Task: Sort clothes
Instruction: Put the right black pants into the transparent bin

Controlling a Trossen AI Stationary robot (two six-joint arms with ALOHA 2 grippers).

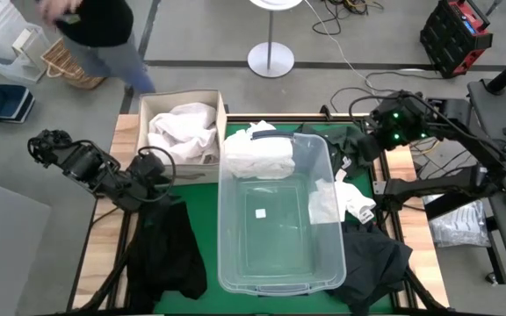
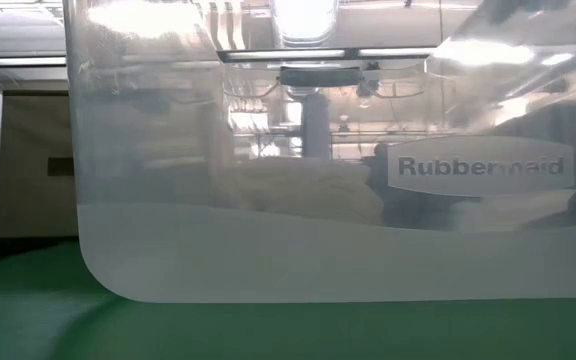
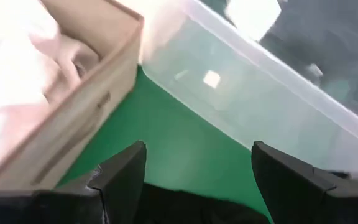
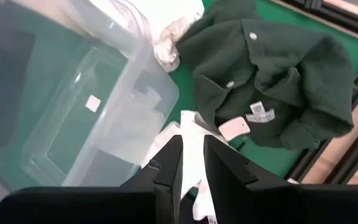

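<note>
We see the left gripper (image 1: 158, 167) raised over the table's left side, just beside the cardboard box (image 1: 144, 110) and right above the black garment (image 1: 167, 250). In the left wrist view its fingers (image 3: 122, 177) are spread wide with nothing between them, green mat (image 3: 179, 143) showing in the gap and the black cloth's edge just under the tips.

We see the right gripper (image 1: 378, 123) raised over the table's far right corner, above the dark green shirt (image 4: 272, 81). In the right wrist view its fingers (image 4: 169, 162) are nearly closed, only a thin slit left, and we see nothing pinched in it.

Where the clothes are:
- White garments (image 1: 183, 130) piled inside the cardboard box.
- One white garment (image 1: 257, 154) on the mat behind the far wall of the clear tub (image 1: 235, 254), partly seen through it.
- A dark green shirt spread on the mat at the far right, a tag showing near its collar.
- A small white piece (image 1: 356, 200) on the mat just beside the tub's right wall; the right wrist view has it (image 4: 194, 134) right under the fingers.
- Black garment on the near left, hanging over the table edge.
- Another dark garment (image 1: 378, 263) on the near right, touching the tub's corner.

The tub sits mid-table, bare inside, a small sticker on its floor. The low view is filled by the tub wall (image 2: 268, 260); pale cloth shows blurred through it.

A person (image 1: 95, 26) stands beyond the table's far left.
</note>
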